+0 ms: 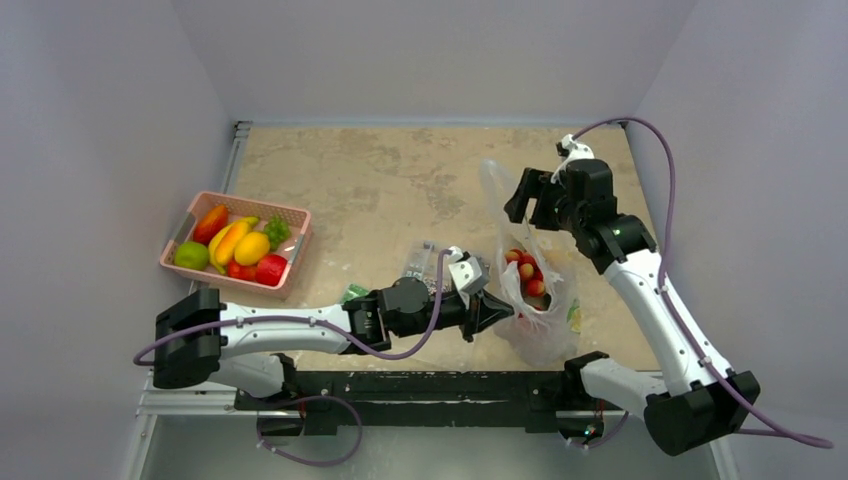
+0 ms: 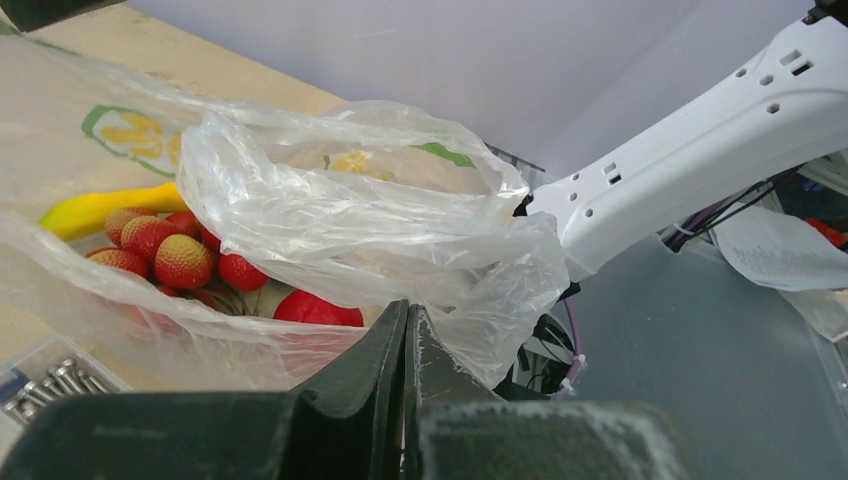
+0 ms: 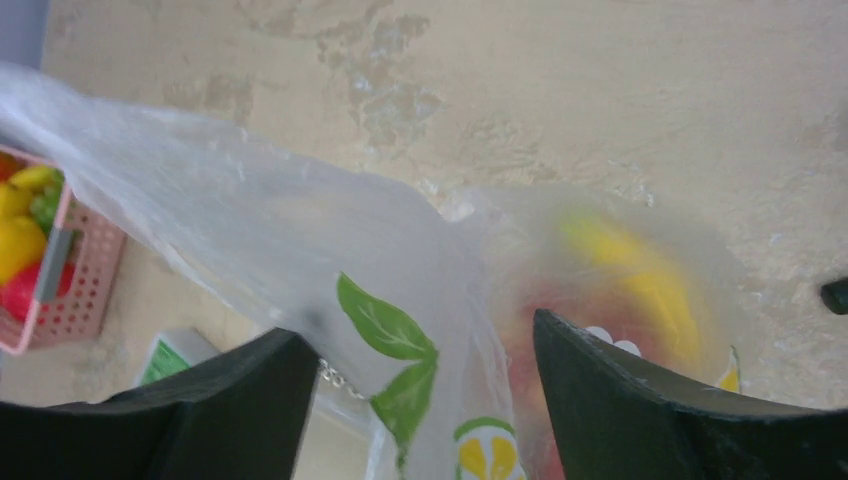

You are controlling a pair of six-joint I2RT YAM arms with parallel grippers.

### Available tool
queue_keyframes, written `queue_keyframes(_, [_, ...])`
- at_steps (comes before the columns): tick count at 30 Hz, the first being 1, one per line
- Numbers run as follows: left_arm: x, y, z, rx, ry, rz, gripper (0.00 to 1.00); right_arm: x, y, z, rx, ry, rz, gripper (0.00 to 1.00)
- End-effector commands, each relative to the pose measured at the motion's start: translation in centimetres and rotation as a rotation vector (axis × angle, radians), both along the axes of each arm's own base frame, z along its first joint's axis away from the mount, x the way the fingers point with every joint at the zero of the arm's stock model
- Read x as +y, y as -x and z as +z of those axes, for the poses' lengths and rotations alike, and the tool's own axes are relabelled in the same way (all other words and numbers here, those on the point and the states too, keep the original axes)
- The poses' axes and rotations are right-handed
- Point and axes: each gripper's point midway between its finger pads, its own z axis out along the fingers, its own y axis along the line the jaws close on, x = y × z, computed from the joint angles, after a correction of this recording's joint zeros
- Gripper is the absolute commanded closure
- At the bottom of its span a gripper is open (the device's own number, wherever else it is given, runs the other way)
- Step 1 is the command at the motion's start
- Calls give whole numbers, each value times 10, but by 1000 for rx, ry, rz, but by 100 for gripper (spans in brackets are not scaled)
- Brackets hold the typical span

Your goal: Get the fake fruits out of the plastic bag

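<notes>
1. While the plastic bag (image 1: 548, 335) slumps on the surface (image 1: 380, 180) in front of the right arm's base, its mouth gapes upward, and one flap of film rises beside the right tool (image 1: 528, 200).
2. Inside the bag, the red lychees (image 2: 160, 255) are heaped near the middle. The yellow banana (image 2: 95, 212) lies just behind them, and both are fully within the film.
3. The left tool (image 1: 492, 311) reaches in from the left and is clenched. Its wrist view shows the two fingers pressed together with the bag's near rim bunched at their tips. It appears to be pinching that rim, though crinkles hide the exact bite.
4. The right tool is released, with its fingers spread wide above the mouth. The raised flap passes between them, and no contact with either finger can be made out.
5. The fruit sits below the right tool, down through the open mouth. The left tool is well above the fruit but occupied with the rim, so the right arm looks better placed to reach in.
6. The banana's long axis runs crosswise to the left tool's reach. From the right wrist it is only a slanting yellow blur.
7. A pink basket (image 1: 290, 215) of other fruit stands well apart to the left, and a clear box (image 1: 422, 262) of metal parts lies just beside the bag.
</notes>
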Motion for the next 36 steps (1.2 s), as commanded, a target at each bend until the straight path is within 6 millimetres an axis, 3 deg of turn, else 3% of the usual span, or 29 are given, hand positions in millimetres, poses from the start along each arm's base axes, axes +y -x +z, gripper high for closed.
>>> queue_keyframes(1, [9, -4, 24, 50, 45, 67, 100, 2, -31, 22, -118, -122, -126, 35])
queue_keyframes(2, [10, -5, 24, 61, 29, 83, 100, 8, -34, 25, -127, -162, -123, 50])
queue_keyframes(4, [11, -2, 23, 49, 1, 88, 100, 9, -45, 32, -150, -198, -154, 89])
queue_keyframes(5, [12, 2, 24, 36, -1, 88, 100, 3, -51, 36, -156, -182, -194, 100])
queue_keyframes(10, [10, 29, 20, -37, 26, 88, 100, -30, -96, 67, -199, -47, -278, 100])
queue_keyframes(15, [-10, 66, 7, -110, 18, 74, 100, -50, -130, 91, -223, 14, -263, 100])
queue_keyframes(19, [-22, 76, 1, -126, -22, 81, 100, -44, -128, 85, -187, 38, -203, 100])
queue_keyframes(23, [-17, 63, 9, -129, -77, 156, 100, -48, -105, 64, -138, 56, -201, 100])
queue_keyframes(25, [-11, 57, 14, -140, -101, 189, 86, -49, -90, 54, -101, 57, -198, 95])
queue_keyframes(26, [-8, 55, 17, -134, -106, 199, 77, -52, -81, 49, -81, 67, -202, 87])
queue_keyframes(27, [-5, 54, 20, -125, -106, 206, 63, -56, -72, 42, -49, 84, -214, 77])
queue_keyframes(29, [5, 53, 29, -95, -94, 217, 47, -62, -55, 39, -20, 109, -223, 52])
queue_keyframes(33, [24, 54, 43, -52, -87, 189, 38, -64, -21, 37, 29, 114, -210, 24])
queue_keyframes(36, [39, 54, 53, -13, -81, 149, 36, -71, 9, 30, 97, 145, -216, 18])
